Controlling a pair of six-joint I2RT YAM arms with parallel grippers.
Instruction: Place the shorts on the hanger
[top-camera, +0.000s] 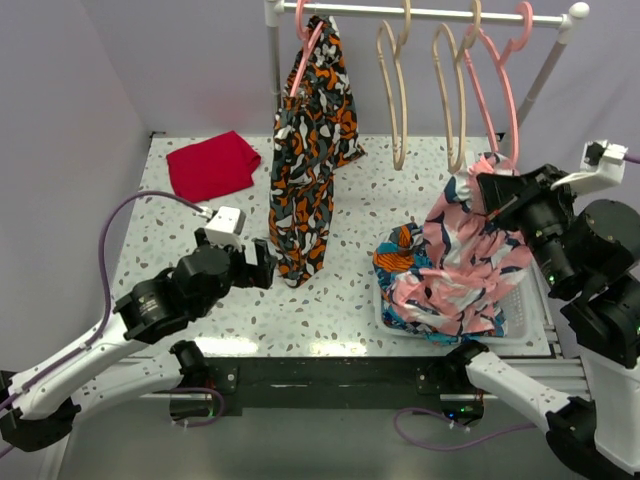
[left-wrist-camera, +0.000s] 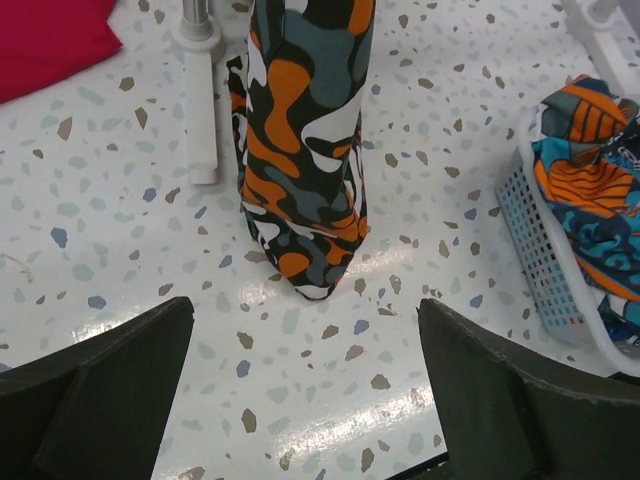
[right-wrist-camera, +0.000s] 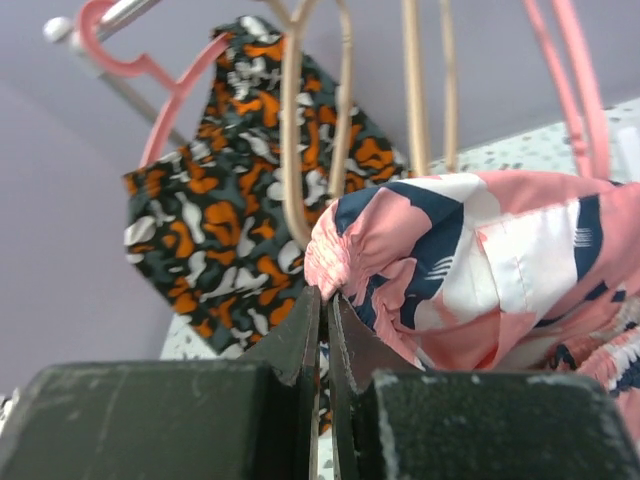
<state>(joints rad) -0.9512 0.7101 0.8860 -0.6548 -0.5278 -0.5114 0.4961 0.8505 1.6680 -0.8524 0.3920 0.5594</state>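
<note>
- Top view: right gripper (top-camera: 487, 190) is holding pink navy-and-white fabric shorts (top-camera: 470, 260) up by the waistband.
- Left wrist: left gripper (left-wrist-camera: 305, 325) is hovering over the speckled table (left-wrist-camera: 100, 230), jaws wide.
- Right wrist: jaws are clamping the shorts' waistband.

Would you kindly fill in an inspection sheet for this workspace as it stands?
Surface: speckled table, no spills seen.
Job's things: shorts hang from the right pincer, lower part in the white basket; beige hanger bare on the rail.
Clutter: red cloth lying far left; orange-black garment hanging from the rail; blue-orange cloth in the basket.
Grippers: left pincer open, empty; right pincer shut on the shorts' waistband.
Cables: purple cable loops beside the left arm.
Surroundings: lavender walls.
</note>
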